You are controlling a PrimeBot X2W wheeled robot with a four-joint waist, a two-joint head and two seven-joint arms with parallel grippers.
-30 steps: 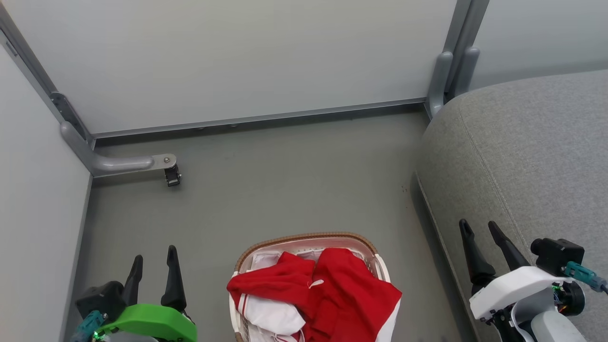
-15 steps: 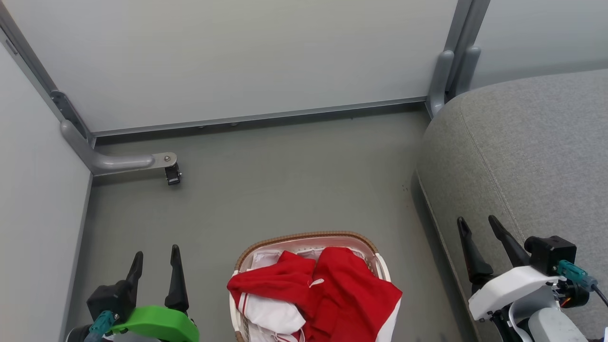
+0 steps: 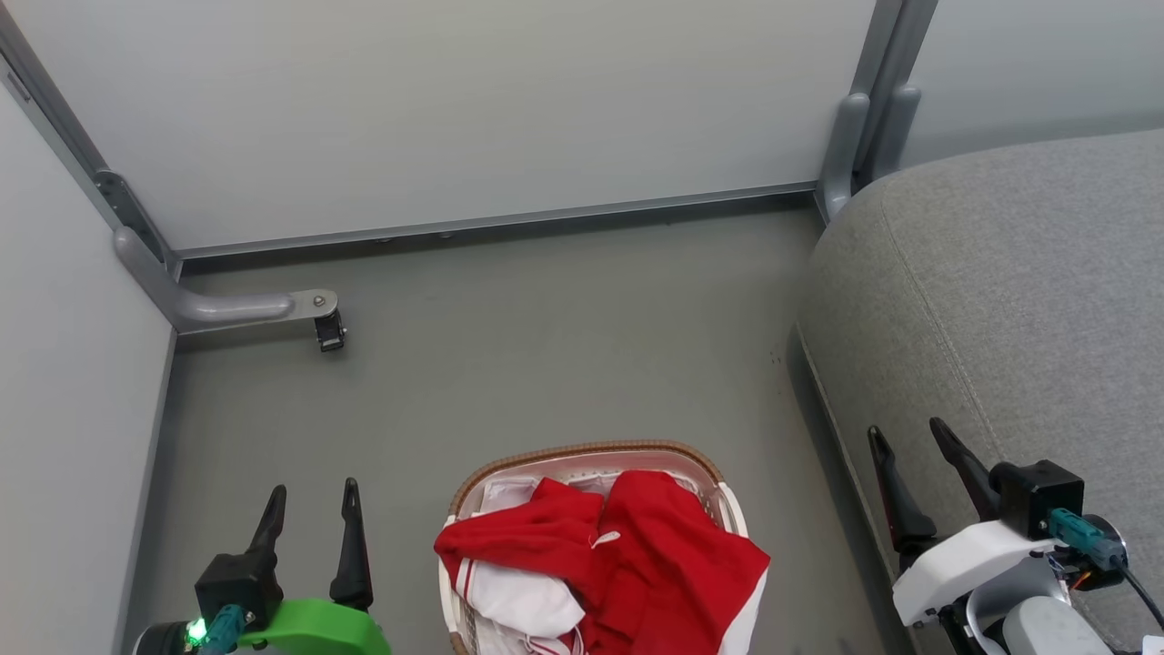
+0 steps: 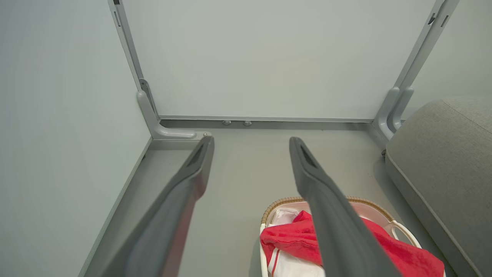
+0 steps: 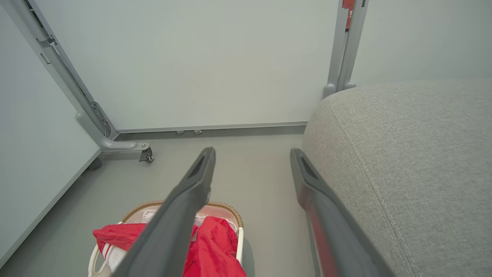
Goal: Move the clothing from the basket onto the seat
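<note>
**My left gripper point(image 3: 314, 488) and right gripper point(image 3: 906, 429) are open; the clothing point(image 3: 637, 546) lies in the basket point(image 3: 591, 450)**

At the far left, a grey partition foot point(image 3: 227, 311) with a small black caster point(image 3: 329, 332) stands on the floor point(image 3: 546, 346). My left gripper hovers at the near left over bare floor, its two dark fingers apart and holding nothing, left of the basket. The red clothing, with white trim and a small white label, is piled in the basket and spills over its near right rim. My right gripper hangs at the near right, fingers parted and empty, over the rounded edge of the grey seat point(image 3: 1000, 273), which stands apart from the basket.
</note>
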